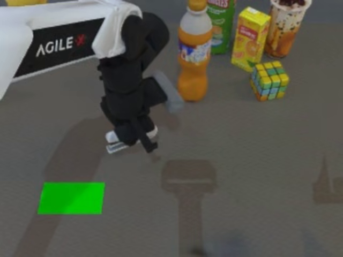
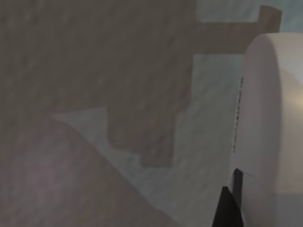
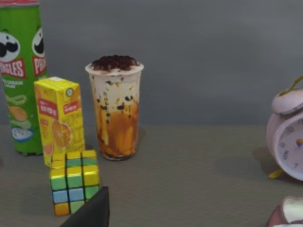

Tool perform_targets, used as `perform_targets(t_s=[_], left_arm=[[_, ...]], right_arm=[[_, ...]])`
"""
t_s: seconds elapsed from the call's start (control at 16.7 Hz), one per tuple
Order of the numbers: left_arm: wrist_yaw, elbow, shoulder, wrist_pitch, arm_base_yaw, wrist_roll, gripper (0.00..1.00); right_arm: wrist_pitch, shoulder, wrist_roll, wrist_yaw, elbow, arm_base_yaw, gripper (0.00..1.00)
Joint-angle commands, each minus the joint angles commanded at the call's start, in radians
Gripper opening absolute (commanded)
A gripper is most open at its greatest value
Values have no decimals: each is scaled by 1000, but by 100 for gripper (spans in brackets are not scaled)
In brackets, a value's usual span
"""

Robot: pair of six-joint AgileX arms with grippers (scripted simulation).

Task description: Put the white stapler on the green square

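Left wrist view: white stapler [image 2: 272,127] right at the camera, one dark fingertip [image 2: 227,208] against it.
Top view, near to far: green square [image 1: 71,198] lies at the table's front left, bare. Behind it and to its right, the left gripper [image 1: 135,138] stands over the stapler, whose white ends poke out either side of the fingers, long axis roughly left-right with the right end a little farther back. Jaws look clamped across its width, though lift off the table can't be confirmed. Stapler-to-square offset is forward and left. Orange bottle [image 1: 194,53] and Rubik's cube [image 1: 269,80] sit farther back. Right gripper unseen in the top view; jaw state unknown.
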Motion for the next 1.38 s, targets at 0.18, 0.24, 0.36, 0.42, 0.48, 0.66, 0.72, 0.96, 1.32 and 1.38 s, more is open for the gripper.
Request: perform_targets(t_s=[0.18,0.24,0.36,0.42,0.48,0.66,0.72,0.96,1.32,1.38], left_arm=[[0,75,-38,-106,5,-2,0],[0,86,-47,-119,7,-3,0],[0,88,-49,-122,7,-3,0],[0,88,-49,-122,7,-3,0],[-1,86,-45,-119,1,-2,0],[-8,81,-51,-126,1,-32,0],[-14,77,-56,-132,1,-62,0],[-53,51,-89,-173,11,-289,0],[-106,-60,-170,-228,47,-934,0],[-111,-87,-185,-233,54,-1067,0]], right_arm=[[0,0,0,0,0,0,100],[0,0,0,0,0,0,100],[0,0,0,0,0,0,100],[0,0,0,0,0,0,100],[0,0,0,0,0,0,100],[0,0,0,0,0,0,100],[0,0,0,0,0,0,100],[0,0,0,0,0,0,100],[0,0,0,0,0,0,100],[0,0,0,0,0,0,100]])
